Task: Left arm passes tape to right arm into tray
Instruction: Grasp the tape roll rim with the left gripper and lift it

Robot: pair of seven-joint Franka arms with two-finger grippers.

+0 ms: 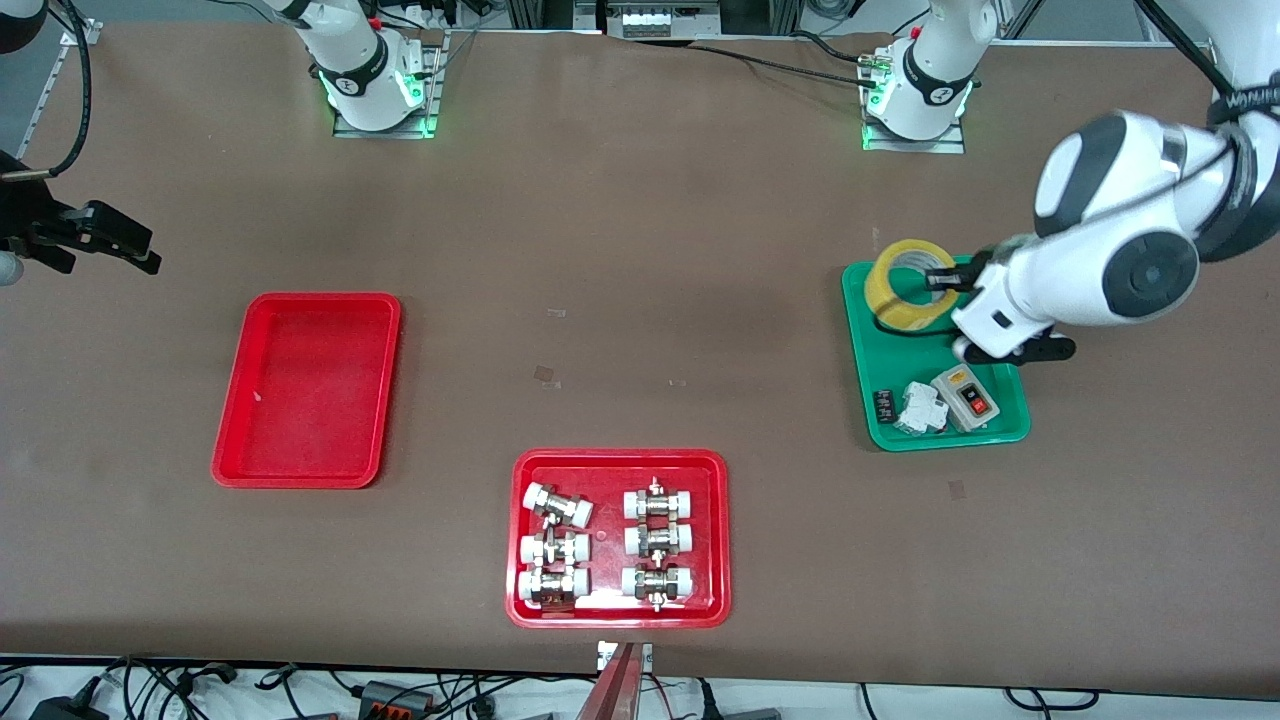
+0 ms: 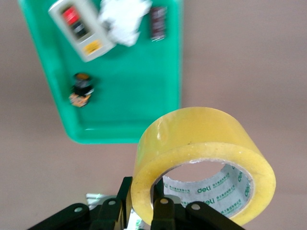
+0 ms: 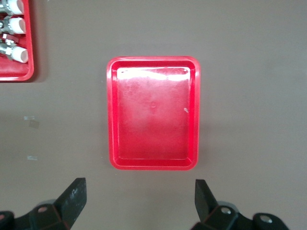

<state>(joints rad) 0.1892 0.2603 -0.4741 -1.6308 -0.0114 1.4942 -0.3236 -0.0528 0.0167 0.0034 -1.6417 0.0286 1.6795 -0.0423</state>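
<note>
The tape (image 1: 903,285) is a translucent yellow roll, held tilted over the end of the green tray (image 1: 950,435) that lies farther from the front camera. My left gripper (image 1: 945,280) is shut on the roll's wall. In the left wrist view, one finger (image 2: 118,194) is outside the tape (image 2: 201,148) and the other is inside the core, with the gripper (image 2: 141,199) clamped across it. The plain red tray (image 1: 308,390) lies empty toward the right arm's end. My right gripper (image 1: 115,245) waits open above the table there. In the right wrist view, the gripper (image 3: 139,199) looks down on the tray (image 3: 153,120).
The green tray (image 2: 129,105) holds a grey switch box (image 1: 968,397), a white part (image 1: 920,408) and a small black part (image 1: 885,405). A red tray with white-capped metal fittings (image 1: 620,538) lies near the front edge, and its corner shows in the right wrist view (image 3: 14,72).
</note>
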